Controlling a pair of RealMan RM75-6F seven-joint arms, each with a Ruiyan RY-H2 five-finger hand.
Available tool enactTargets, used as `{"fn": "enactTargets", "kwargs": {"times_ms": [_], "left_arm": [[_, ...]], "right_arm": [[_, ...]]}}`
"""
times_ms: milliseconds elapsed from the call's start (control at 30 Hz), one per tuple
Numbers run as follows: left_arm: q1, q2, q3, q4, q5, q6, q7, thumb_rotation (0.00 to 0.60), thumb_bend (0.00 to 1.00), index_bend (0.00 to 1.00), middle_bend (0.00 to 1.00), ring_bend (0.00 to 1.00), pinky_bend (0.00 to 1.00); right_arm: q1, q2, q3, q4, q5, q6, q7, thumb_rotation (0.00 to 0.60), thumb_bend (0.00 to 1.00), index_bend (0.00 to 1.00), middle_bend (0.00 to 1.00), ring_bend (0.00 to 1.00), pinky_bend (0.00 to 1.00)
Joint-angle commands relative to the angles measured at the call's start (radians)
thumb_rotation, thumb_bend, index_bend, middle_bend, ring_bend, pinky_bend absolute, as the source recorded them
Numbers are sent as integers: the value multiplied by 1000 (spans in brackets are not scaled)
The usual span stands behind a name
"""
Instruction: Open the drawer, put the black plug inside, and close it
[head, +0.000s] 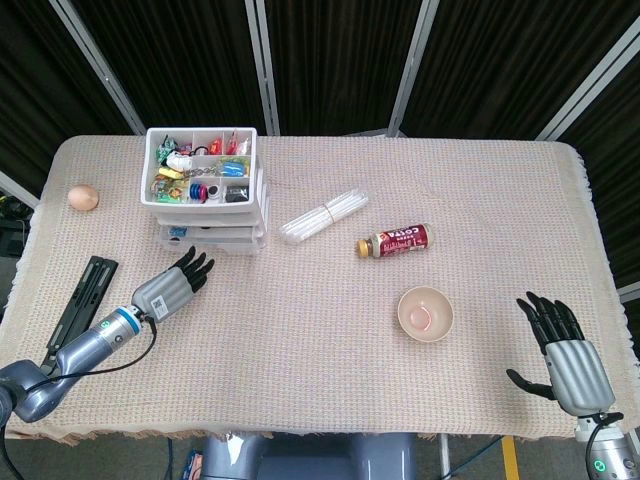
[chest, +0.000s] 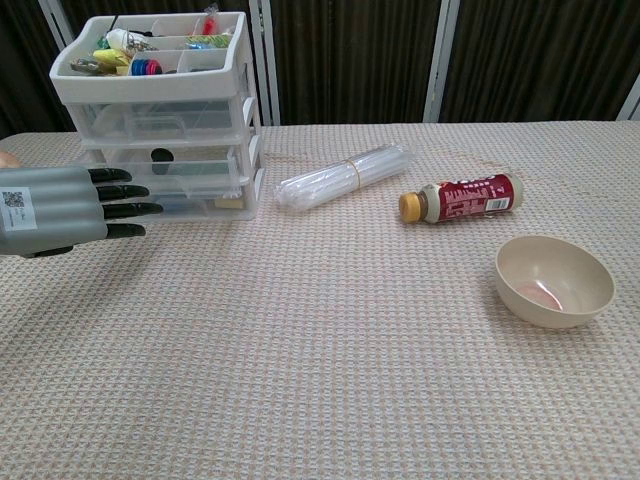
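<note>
A: Where's the small black plug (chest: 161, 155)?
B: Inside the clear plastic drawer unit (head: 209, 215), mid drawer, front looks partly out.
A: Left hand (head: 176, 285)?
B: Just in front of the unit, fingers (chest: 128, 208) straight & apart, holding nothing.
A: Right hand (head: 562, 345)?
B: At table's near-right edge, fingers spread, empty

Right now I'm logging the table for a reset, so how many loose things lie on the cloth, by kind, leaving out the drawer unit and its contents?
Egg: 1
Black flat bar: 1
Bundle of clear tubes: 1
Bottle: 1
Bowl: 1
Total: 5
</note>
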Motion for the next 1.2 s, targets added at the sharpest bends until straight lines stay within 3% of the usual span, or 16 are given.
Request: {"fn": "enactTargets", "kwargs": {"times_ms": [33, 567, 767, 967, 1133, 1200], "left_arm": [[-5, -8, -13, 14, -26, -15, 7, 600, 453, 145, 0, 0, 81], [-31, -66, -63, 92, -121, -52, 17, 600, 456, 145, 0, 0, 82], [-16, -36, -35, 52, -94, -12, 8, 600, 454, 145, 0, 0, 82], [46, 70, 13, -100, -22, 133, -76, 600, 452, 140, 0, 0, 81], [167, 169, 47, -256, 19, 357, -165, 600, 432, 133, 0, 0, 77], [236, 193, 58, -316, 16, 458, -198, 600, 376, 121, 0, 0, 65]], "right_arm": [[0, 0, 1, 1, 1, 1, -1, 600, 80, 22, 0, 0, 0], [0, -2, 1, 2, 1, 2, -4, 600, 80, 22, 0, 0, 0], [-1, -1, 3, 4, 6, 0, -2, 600, 80, 21, 0, 0, 0], [0, -1, 3, 4, 5, 1, -3, 600, 80, 21, 0, 0, 0], [-1, -3, 3, 2, 2, 5, -10, 600, 80, 22, 0, 0, 0], [-2, -4, 4, 1, 4, 5, -13, 600, 80, 22, 0, 0, 0]]}}
